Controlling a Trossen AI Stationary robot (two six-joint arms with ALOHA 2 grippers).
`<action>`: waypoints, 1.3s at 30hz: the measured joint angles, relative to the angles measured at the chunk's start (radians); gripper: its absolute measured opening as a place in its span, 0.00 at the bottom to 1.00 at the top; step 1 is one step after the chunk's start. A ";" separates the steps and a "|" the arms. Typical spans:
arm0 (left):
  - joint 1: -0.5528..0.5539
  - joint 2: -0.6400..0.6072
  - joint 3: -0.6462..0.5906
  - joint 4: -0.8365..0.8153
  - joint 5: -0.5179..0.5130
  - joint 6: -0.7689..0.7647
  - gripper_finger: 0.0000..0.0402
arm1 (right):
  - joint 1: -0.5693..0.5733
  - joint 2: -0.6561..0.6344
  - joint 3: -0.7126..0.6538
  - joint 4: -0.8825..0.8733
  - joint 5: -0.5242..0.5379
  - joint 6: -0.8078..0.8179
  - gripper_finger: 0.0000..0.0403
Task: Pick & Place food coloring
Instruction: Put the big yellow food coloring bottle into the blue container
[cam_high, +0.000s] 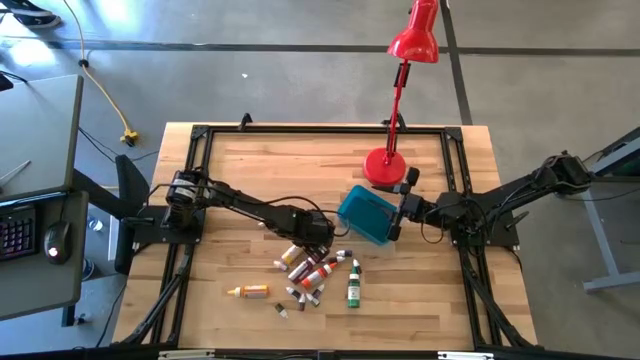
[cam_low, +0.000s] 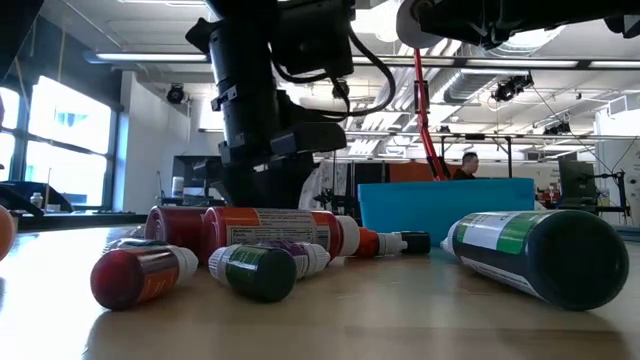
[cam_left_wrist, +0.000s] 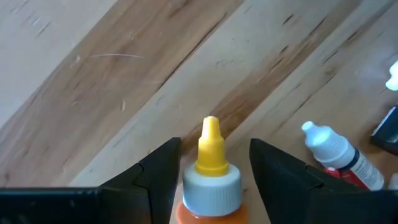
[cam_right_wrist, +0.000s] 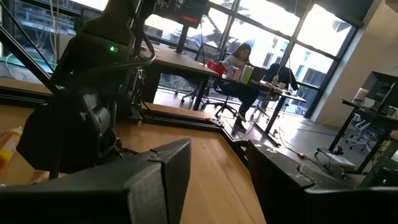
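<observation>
Fingers of the left gripper (cam_left_wrist: 211, 180) straddle an orange bottle (cam_left_wrist: 208, 186), seemingly gripping it. Right gripper (cam_high: 398, 215) is empty, well above the tub (cam_high: 362, 213) on the tabletop (cam_high: 240, 170).

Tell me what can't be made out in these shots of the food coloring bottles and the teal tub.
- Orange bottle between the left pincer fingers: body cut off by the left wrist picture's edge; contact unclear.
- Teal tub: inside unseen in the low view, its wall blocks it.
</observation>
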 joint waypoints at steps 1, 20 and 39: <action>0.000 0.000 0.000 -0.001 0.001 0.000 0.47 | 0.000 0.000 0.000 0.000 0.000 0.000 0.38; 0.001 0.002 0.000 -0.022 0.044 0.003 0.41 | 0.000 0.000 0.000 0.000 0.000 0.000 0.38; 0.015 0.003 0.000 -0.019 0.052 0.041 0.31 | 0.000 0.000 0.000 0.000 -0.047 0.004 0.38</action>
